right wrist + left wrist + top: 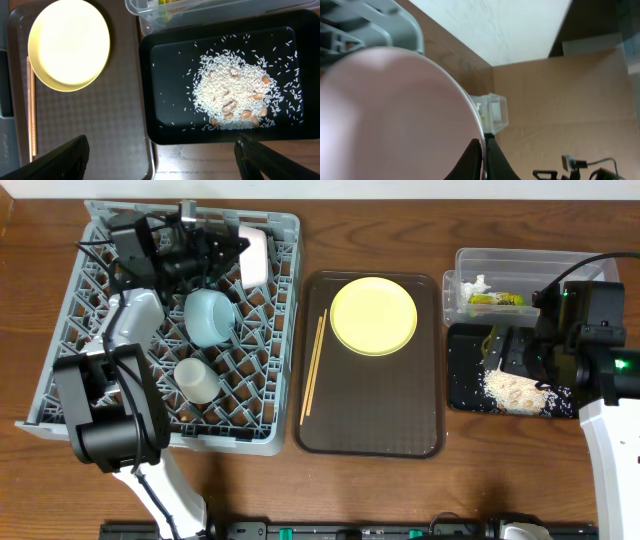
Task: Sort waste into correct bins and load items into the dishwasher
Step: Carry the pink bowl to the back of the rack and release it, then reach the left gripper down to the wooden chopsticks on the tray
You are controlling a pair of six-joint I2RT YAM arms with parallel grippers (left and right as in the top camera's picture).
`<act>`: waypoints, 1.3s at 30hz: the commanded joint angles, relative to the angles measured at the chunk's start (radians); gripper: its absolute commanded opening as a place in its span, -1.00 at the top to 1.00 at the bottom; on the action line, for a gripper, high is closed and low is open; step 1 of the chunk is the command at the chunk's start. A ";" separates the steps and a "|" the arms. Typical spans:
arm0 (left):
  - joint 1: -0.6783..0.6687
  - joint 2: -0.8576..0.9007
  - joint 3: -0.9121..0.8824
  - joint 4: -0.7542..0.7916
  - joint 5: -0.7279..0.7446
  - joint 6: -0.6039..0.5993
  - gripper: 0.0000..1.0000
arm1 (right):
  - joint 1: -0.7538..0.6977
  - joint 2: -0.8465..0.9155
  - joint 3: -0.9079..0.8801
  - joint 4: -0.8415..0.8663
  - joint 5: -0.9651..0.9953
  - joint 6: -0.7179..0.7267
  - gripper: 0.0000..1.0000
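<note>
The grey dish rack (270,435) holds a light blue bowl (210,315) and a cream cup (198,380). My left gripper (232,248) is at the rack's far edge, shut on the rim of the white bowl (256,256), which stands on edge. In the left wrist view the bowl (395,115) fills the left and the fingers (484,142) pinch its rim. The yellow plate (373,315) and chopsticks (315,360) lie on the brown tray (380,430). My right gripper (497,348) is open and empty above the black tray (460,370), which holds rice scraps (515,390).
The clear tub (530,265) behind the black tray holds the white tissue (478,284) and the green-and-yellow wrapper (495,299). The right wrist view shows the rice (235,95), black tray (150,75), plate (70,45), chopsticks (32,110) and tub (150,10).
</note>
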 commanded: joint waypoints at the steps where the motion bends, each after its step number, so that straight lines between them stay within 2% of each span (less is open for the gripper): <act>1: 0.047 0.026 0.009 -0.008 -0.020 -0.032 0.88 | -0.004 -0.007 0.016 -0.005 0.009 0.000 -0.82; 5: 0.085 0.026 0.009 -0.018 -0.020 -0.032 0.88 | -0.004 -0.007 0.016 -0.005 0.009 0.000 -0.82; 8: 0.106 0.026 0.008 -0.018 -0.020 -0.031 0.76 | -0.004 -0.007 0.016 -0.005 0.009 0.000 -0.82; 10: 0.116 0.026 0.008 -0.018 -0.020 -0.011 0.35 | -0.004 -0.007 0.016 -0.005 0.009 0.000 -0.81; 12: 0.125 0.026 0.008 -0.018 -0.021 0.022 0.15 | -0.004 -0.007 0.016 -0.006 0.009 0.000 -0.81; 13: 0.128 0.026 0.008 -0.018 -0.021 0.026 -0.10 | -0.004 -0.007 0.016 -0.006 0.009 0.000 -0.81; 15: 0.141 0.026 0.008 -0.017 -0.029 0.029 -0.36 | -0.004 -0.007 0.016 -0.008 0.009 0.000 -0.81; 16: 0.150 0.025 0.008 -0.017 -0.040 0.029 -0.58 | -0.004 -0.007 0.016 -0.010 0.009 0.000 -0.81; 23: 0.171 -0.029 0.008 -0.017 -0.047 0.037 -0.73 | -0.004 -0.007 0.016 -0.009 0.009 0.000 -0.82; 29: 0.107 -0.171 0.008 -0.054 -0.072 0.113 -0.77 | -0.004 -0.007 0.016 -0.008 0.009 0.000 -0.83; 31: 0.059 -0.228 0.008 -0.154 -0.130 0.202 -0.78 | -0.004 -0.007 0.016 -0.007 0.009 0.000 -0.84; 33: -0.003 -0.283 0.008 -0.322 -0.260 0.331 -0.79 | -0.004 -0.007 0.016 -0.005 0.009 0.000 -0.84; 36: -0.133 -0.357 0.008 -0.577 -0.547 0.525 -0.85 | -0.004 -0.007 0.016 -0.005 0.010 0.000 -0.84; 37: -0.222 -0.394 0.008 -0.676 -0.705 0.587 -0.88 | -0.004 -0.007 0.016 -0.002 0.010 -0.001 -0.85; 39: -0.319 -0.426 0.008 -0.749 -0.860 0.613 -0.88 | -0.004 -0.007 0.016 0.002 0.010 -0.001 -0.85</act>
